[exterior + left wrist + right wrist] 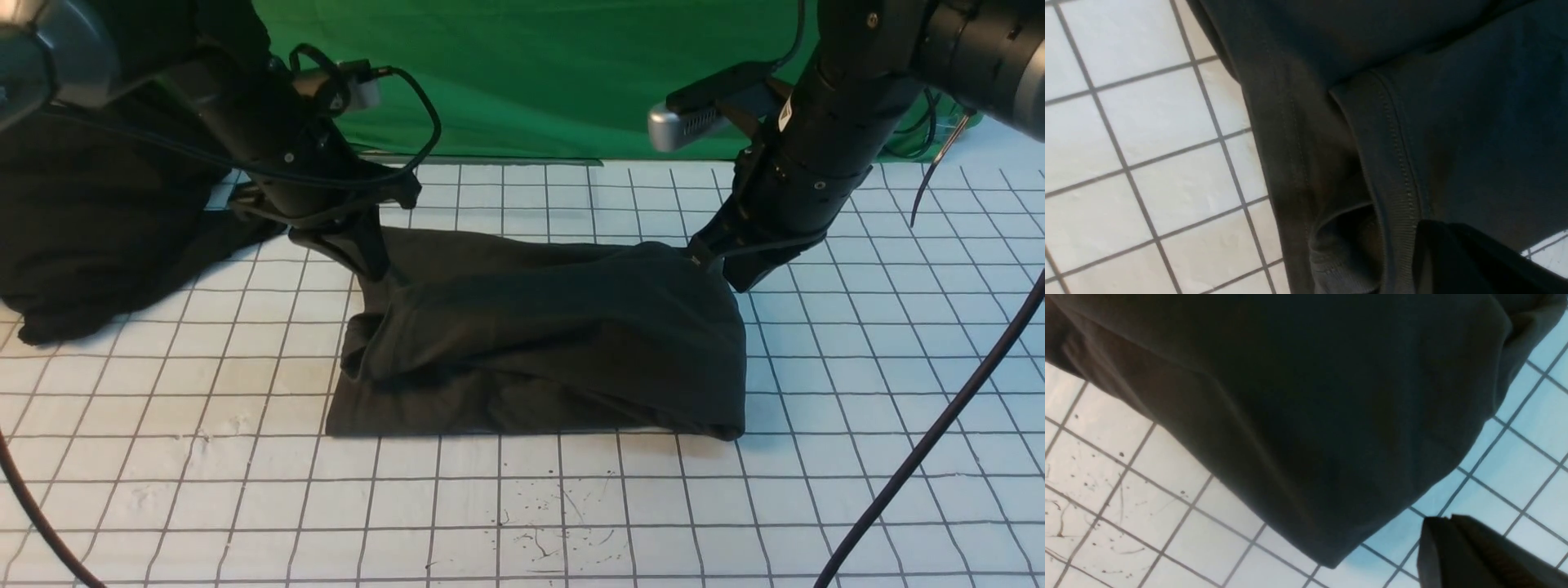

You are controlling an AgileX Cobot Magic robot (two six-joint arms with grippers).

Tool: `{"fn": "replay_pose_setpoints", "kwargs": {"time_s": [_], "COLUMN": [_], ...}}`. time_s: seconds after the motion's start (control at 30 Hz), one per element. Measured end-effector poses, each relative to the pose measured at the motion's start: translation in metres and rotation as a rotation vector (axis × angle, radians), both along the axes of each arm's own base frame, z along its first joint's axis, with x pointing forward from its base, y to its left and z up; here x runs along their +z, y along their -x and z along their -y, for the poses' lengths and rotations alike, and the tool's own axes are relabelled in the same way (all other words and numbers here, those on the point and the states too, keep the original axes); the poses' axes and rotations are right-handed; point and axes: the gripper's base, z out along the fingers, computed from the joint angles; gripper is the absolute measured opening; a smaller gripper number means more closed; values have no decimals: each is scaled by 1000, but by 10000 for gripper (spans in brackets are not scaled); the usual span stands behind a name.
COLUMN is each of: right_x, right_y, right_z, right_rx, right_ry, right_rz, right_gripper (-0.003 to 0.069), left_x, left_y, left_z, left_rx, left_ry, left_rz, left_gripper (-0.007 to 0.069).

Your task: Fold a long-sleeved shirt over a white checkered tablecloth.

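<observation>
Left claw and right claw lowered, pinched closed.

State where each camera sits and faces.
Front: between the arms, facing forward at the long-sleeved shirt on the white checkered tablecloth; left gripper and right gripper show.
Left wrist: on that wrist, looking down at the shirt's ribbed edge; one fingertip shows.
Right wrist: likewise, at a shirt corner; one fingertip.
Shared: shirt and tablecloth.

A heap of black clothing is seen at the left, and a green backdrop is hung behind.
</observation>
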Motion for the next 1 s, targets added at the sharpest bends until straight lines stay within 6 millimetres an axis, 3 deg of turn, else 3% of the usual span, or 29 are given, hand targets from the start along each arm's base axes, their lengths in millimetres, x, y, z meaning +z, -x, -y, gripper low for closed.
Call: {"fn": "replay_pose_setpoints", "kwargs": {"time_s": [0.13,0.2,0.27,0.37,0.5,0.63,0.7,0.73,0.77,0.83,0.9,1.0], "right_x": [0,0,0,0,0,1,1,1,1,1,1,1], "right_y": [0,-1,-1,-1,-1,-2,-2,-2,-2,-2,-2,-2], "right_z": [0,0,0,-1,-1,-1,-1,-1,-1,-1,-1,-1], "right_rx": [0,0,-1,-1,-1,-1,-1,-1,-1,-1,0,0], "right_ry": [-3,-4,-5,-6,-7,-9,-9,-9,-9,-9,-9,-9], "right_rz": [4,7,9,12,13,19,19,19,19,19,19,19], "right_gripper": [6,6,8,9,10,16,18,19,19,20,22,25], "left_x": [-12,-24,-35,-48,-56,-61,-62,-62,-62,-56,-50,-25], "left_y": [-3,-4,-5,-7,-8,-6,-6,-6,-7,-9,-10,-12], "left_z": [0,1,2,6,12,20,22,23,23,23,22,15], "left_rx": [0,-6,-8,-8,-20,-65,-83,-96,-97,-100,-98,-85], "left_ry": [-9,-16,-11,25,42,26,26,25,25,28,31,42], "left_rz": [-35,-82,-122,-165,-187,-188,-187,-181,-180,-156,-141,-70], "left_gripper": [158,274,340,414,431,360,285,194,181,59,41,32]}}
